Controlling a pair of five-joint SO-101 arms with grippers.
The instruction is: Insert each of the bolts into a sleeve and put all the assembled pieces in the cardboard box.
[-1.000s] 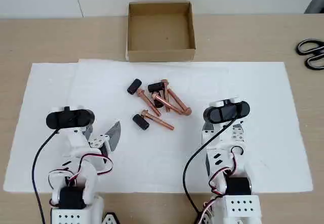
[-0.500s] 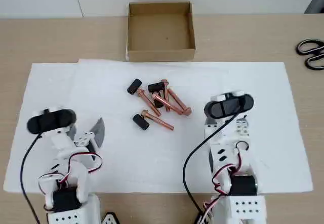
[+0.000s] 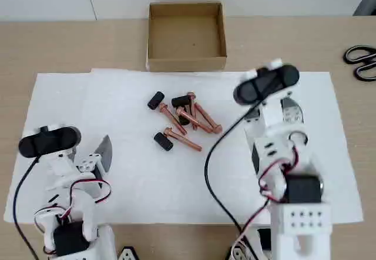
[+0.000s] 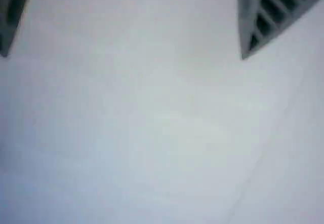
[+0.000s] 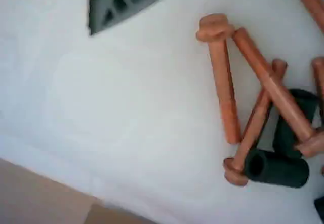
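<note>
Since the earlier frames, the right arm was carried forward until the right end effector (image 3: pixel 273 113) was set level with the bolts, on their right, and the left arm was swung outward toward the left edge of the paper. The copper-coloured bolts (image 3: pixel 189 120) were seen in a loose, crossed heap at the middle of the white paper sheet (image 3: pixel 176 183). The black sleeves (image 3: pixel 182 102) were seen partly among the bolts, with two lying just beside the heap. The open-topped cardboard box (image 3: pixel 187 65) was placed just past the sheet's far edge. The left end effector (image 4: pixel 124 56) was held wide open over bare paper, with nothing gripped. Whether the right end effector was open or closed could not be told. Scissors (image 3: pixel 361 62) were seen well apart on the wooden surface (image 3: pixel 70 42).
</note>
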